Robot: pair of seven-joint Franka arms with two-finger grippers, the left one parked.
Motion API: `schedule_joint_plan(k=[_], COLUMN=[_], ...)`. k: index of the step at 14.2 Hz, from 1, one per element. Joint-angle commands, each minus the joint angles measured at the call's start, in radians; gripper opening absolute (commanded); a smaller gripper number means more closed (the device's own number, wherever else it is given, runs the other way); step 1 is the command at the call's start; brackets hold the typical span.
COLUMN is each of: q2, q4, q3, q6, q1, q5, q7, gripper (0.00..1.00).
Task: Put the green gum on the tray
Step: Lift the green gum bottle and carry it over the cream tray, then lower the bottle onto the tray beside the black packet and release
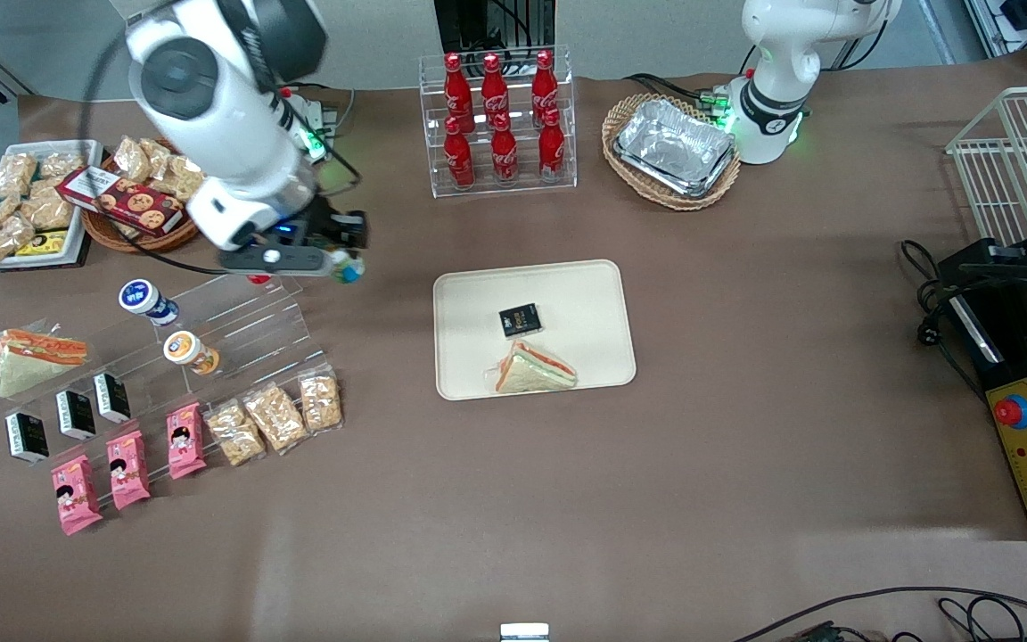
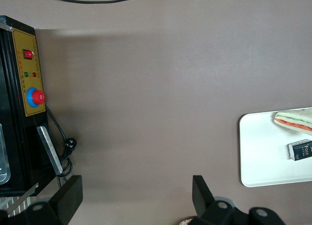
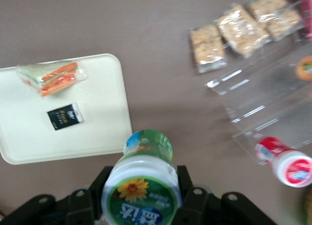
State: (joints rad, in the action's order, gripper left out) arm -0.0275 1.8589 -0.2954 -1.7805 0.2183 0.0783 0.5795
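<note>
My right gripper (image 1: 346,265) is shut on the green gum (image 3: 142,178), a white canister with a green-rimmed lid and green label. It holds the canister in the air above the brown table, between the clear acrylic step stand (image 1: 237,325) and the tray. In the front view only a bit of the green gum (image 1: 350,268) shows at the fingertips. The cream tray (image 1: 585,303) lies toward the parked arm's end from the gripper, and carries a small black packet (image 1: 520,320) and a wrapped sandwich (image 1: 533,370). The tray also shows in the right wrist view (image 3: 105,103).
A red-lidded canister (image 3: 286,162), a blue-lidded canister (image 1: 147,300) and an orange-lidded one (image 1: 190,351) sit on the step stand. Snack bags (image 1: 275,417), pink packets (image 1: 128,468) and a cola rack (image 1: 500,120) stand around. A foil-tray basket (image 1: 672,150) sits by the parked arm.
</note>
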Motion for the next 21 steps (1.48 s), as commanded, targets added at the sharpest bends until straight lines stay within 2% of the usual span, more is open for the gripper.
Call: schedule_joint_plan(k=[1, 4, 9, 11, 13, 15, 19, 20, 21], q2=[0.012, 0.070, 0.280, 0.349, 0.394, 0.417, 0.420, 0.423, 0.431], q4=[0.193, 0.330, 0.342, 0.339, 0.335, 0.332, 0.324, 0.315, 0.310], q3=[0.005, 0.005, 0.007, 0.007, 0.007, 0.007, 0.007, 0.007, 0.008], q6=[-0.256, -0.504, -0.721, -0.790, -0.823, -0.826, -0.826, -0.824, -0.823], q1=[0.085, 0.150, 0.193, 0.210, 0.233, 0.243, 0.273, 0.273, 0.273], q5=[0.024, 0.012, -0.043, -0.115, -0.193, -0.242, -0.244, -0.244, -0.244], q7=[0.089, 0.151, 0.178, 0.250, 0.336, 0.370, 0.381, 0.382, 0.384], gripper=[0.45, 0.45, 0.45, 0.45, 0.46, 0.48, 0.51, 0.70, 0.94])
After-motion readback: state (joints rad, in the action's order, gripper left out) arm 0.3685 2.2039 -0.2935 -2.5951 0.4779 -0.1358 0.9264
